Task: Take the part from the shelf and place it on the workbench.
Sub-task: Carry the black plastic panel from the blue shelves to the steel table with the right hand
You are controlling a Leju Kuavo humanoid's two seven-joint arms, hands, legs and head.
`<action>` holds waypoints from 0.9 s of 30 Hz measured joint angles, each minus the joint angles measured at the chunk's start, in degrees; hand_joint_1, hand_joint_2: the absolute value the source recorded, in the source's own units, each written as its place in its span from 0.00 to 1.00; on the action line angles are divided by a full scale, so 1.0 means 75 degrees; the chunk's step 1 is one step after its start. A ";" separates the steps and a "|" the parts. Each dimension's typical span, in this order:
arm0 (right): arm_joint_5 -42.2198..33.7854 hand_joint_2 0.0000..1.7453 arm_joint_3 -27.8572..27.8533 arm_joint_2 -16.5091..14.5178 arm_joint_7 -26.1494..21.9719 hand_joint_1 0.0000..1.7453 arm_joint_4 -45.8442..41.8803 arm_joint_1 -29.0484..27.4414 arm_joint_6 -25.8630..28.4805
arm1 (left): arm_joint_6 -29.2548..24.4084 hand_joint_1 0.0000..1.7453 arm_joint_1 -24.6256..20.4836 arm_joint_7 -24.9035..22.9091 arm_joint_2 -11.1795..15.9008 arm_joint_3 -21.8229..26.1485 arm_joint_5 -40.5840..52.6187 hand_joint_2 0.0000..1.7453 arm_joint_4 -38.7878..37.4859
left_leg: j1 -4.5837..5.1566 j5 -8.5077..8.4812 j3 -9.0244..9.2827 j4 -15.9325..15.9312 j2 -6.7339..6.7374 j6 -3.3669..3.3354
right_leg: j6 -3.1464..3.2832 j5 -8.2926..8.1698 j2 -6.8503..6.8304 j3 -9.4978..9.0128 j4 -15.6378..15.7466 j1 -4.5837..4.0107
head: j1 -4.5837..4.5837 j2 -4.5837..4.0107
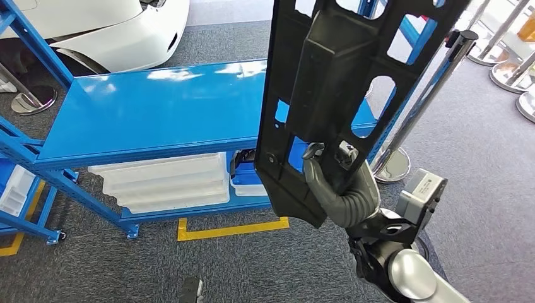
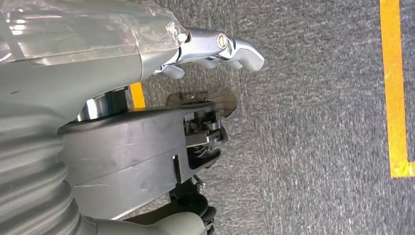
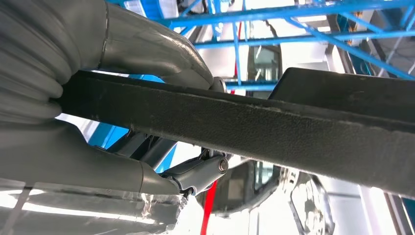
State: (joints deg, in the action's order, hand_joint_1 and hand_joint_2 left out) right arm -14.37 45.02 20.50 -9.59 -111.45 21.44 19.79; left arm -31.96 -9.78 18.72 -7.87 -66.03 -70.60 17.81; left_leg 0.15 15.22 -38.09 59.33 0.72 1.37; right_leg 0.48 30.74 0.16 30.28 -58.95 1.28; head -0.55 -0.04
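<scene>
A large black plastic part with several cut-out holes stands nearly upright in the head view, in front of the blue shelf. My right hand grips it near its lower end, thumb on the near face. The right wrist view shows the part's edge as a dark bar clamped between the thumb and fingers of my right hand. My left hand hangs over grey carpet, fingers apart, holding nothing.
The shelf's top board is bare; white trays lie on its lower level. Yellow floor tape marks the carpet before it. A chrome stanchion post stands to the right, and a white car at the back left.
</scene>
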 joint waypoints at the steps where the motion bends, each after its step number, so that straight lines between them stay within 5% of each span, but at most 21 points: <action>1: 0.0006 1.00 -0.0004 0.0001 0.0007 1.00 -0.0001 -0.0004 0.0023 | -0.0001 0.00 -0.0001 -0.0004 0.0000 0.0000 0.0008 1.00 0.0000 | -0.0015 0.0109 -0.0058 0.0097 -0.0013 0.0049 | 0.0082 -0.0063 -0.0004 0.0062 -0.0002 -0.0003 | 0.0021 0.0000; 3: 0.0019 1.00 -0.0006 0.0001 0.0018 1.00 -0.0007 -0.0015 0.0053 | -0.0002 0.00 -0.0004 -0.0014 0.0000 0.0000 0.0022 1.00 0.0000 | -0.0042 0.0714 -0.0275 0.0664 -0.0039 0.0117 | 0.0212 -0.0225 -0.0019 0.0224 0.0013 -0.0013 | 0.0095 -0.0001; 5: 0.0025 1.00 -0.0007 0.0001 0.0023 1.00 -0.0011 -0.0028 0.0061 | -0.0002 0.00 -0.0008 -0.0022 0.0000 -0.0002 0.0024 1.00 0.0000 | -0.0049 0.1423 -0.0524 0.1630 -0.0043 0.0137 | 0.0257 -0.0389 -0.0018 0.0424 0.0008 -0.0049 | 0.0191 -0.0001; 6: 0.0026 1.00 -0.0008 0.0001 0.0025 1.00 -0.0011 -0.0037 0.0064 | -0.0002 0.00 -0.0008 -0.0024 0.0001 -0.0002 0.0024 1.00 0.0000 | -0.0047 0.1579 -0.0567 0.2031 -0.0043 0.0130 | 0.0262 -0.0474 -0.0019 0.0535 0.0004 -0.0072 | 0.0232 -0.0001; 8: 0.0031 1.00 -0.0008 0.0003 0.0028 1.00 -0.0012 -0.0051 0.0065 | -0.0002 0.00 -0.0009 -0.0025 0.0001 -0.0003 0.0024 1.00 0.0000 | -0.0030 0.1412 -0.0314 0.2167 -0.0044 0.0066 | 0.0266 -0.0651 -0.0018 0.0765 -0.0001 -0.0121 | 0.0302 0.0000; 10: 0.0034 1.00 -0.0010 0.0004 0.0029 1.00 -0.0016 -0.0058 0.0066 | -0.0002 0.00 -0.0015 -0.0025 0.0001 -0.0003 0.0025 1.00 0.0000 | 0.0026 0.1091 0.0453 0.1283 -0.0054 -0.0070 | 0.0249 -0.0822 -0.0010 0.0960 -0.0002 -0.0150 | 0.0340 0.0001; 12: 0.0041 1.00 -0.0020 0.0004 0.0028 1.00 -0.0028 -0.0066 0.0066 | -0.0004 0.00 -0.0023 -0.0025 0.0002 -0.0003 0.0028 1.00 0.0000 | 0.0093 0.1107 0.1200 0.0176 -0.0048 -0.0176 | 0.0187 -0.0978 -0.0013 0.1058 0.0010 -0.0146 | 0.0336 0.0001; 14: 0.0049 1.00 -0.0035 0.0004 0.0027 1.00 -0.0037 -0.0074 0.0066 | -0.0008 0.00 -0.0023 -0.0025 0.0003 -0.0003 0.0030 1.00 0.0000 | 0.0148 0.1130 0.1423 -0.0278 -0.0026 -0.0224 | 0.0088 -0.1125 -0.0045 0.1063 0.0062 -0.0102 | 0.0346 0.0001; 16: 0.0050 1.00 -0.0046 0.0012 0.0034 1.00 -0.0039 -0.0081 0.0074 | -0.0011 0.00 -0.0022 -0.0025 0.0001 -0.0003 0.0029 1.00 0.0000 | 0.0150 0.0906 0.1330 -0.0402 -0.0006 -0.0298 | -0.0002 -0.1156 -0.0056 0.1112 0.0076 -0.0080 | 0.0396 0.0001; 17: 0.0052 1.00 -0.0056 0.0019 0.0043 1.00 -0.0040 -0.0084 0.0086 | -0.0012 0.00 -0.0023 -0.0024 0.0001 -0.0004 0.0031 1.00 0.0000 | 0.0137 0.0781 0.1246 -0.0474 0.0003 -0.0341 | -0.0039 -0.0981 -0.0048 0.1182 -0.0033 -0.0084 | 0.0397 0.0001; 20: 0.0074 1.00 -0.0094 0.0042 0.0114 1.00 -0.0040 -0.0100 0.0165 | -0.0004 0.00 -0.0019 -0.0022 0.0000 -0.0007 0.0039 1.00 0.0000 | 0.0124 0.0447 0.0901 -0.0541 0.0016 -0.0410 | -0.0128 0.0118 -0.0030 0.1479 -0.1151 -0.0070 | 0.0283 0.0001; 22: 0.0101 1.00 -0.0101 0.0064 0.0168 1.00 -0.0040 -0.0134 0.0232 | 0.0003 0.00 -0.0014 -0.0022 0.0000 -0.0009 0.0047 1.00 0.0000 | 0.0120 0.0262 0.0637 -0.0508 0.0030 -0.0402 | -0.0182 0.0304 -0.0032 0.1518 -0.1940 -0.0049 | 0.0217 0.0001; 23: 0.0121 1.00 -0.0103 0.0076 0.0186 1.00 -0.0041 -0.0151 0.0272 | 0.0007 0.00 -0.0014 -0.0022 0.0000 -0.0011 0.0056 1.00 0.0000 | 0.0112 0.0175 0.0502 -0.0474 0.0040 -0.0385 | -0.0205 0.0131 -0.0033 0.1397 -0.2035 -0.0039 | 0.0187 0.0001; 25: 0.0168 1.00 -0.0111 0.0094 0.0225 1.00 -0.0045 -0.0175 0.0368 | 0.0021 0.00 -0.0014 -0.0020 0.0000 -0.0016 0.0093 1.00 0.0000 | 0.0091 0.0026 0.0226 -0.0347 0.0053 -0.0334 | -0.0246 -0.0235 -0.0046 0.0782 -0.1442 -0.0010 | 0.0113 0.0001; 27: 0.0220 1.00 -0.0125 0.0107 0.0260 1.00 -0.0066 -0.0215 0.0457 | 0.0039 0.00 -0.0015 -0.0015 0.0000 -0.0022 0.0147 1.00 0.0000 | 0.0095 -0.0075 0.0006 -0.0174 0.0055 -0.0266 | -0.0202 -0.0102 -0.0053 0.0052 -0.0411 -0.0024 | 0.0046 0.0001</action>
State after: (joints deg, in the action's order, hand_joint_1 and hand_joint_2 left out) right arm -12.72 44.09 21.30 -7.64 -111.95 19.83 23.22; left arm -31.67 -9.89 18.61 -7.87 -66.19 -69.51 17.81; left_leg 0.86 14.66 -38.05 58.02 1.13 -0.63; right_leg -1.03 29.97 -0.24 30.68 -62.03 1.10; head -0.21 -0.03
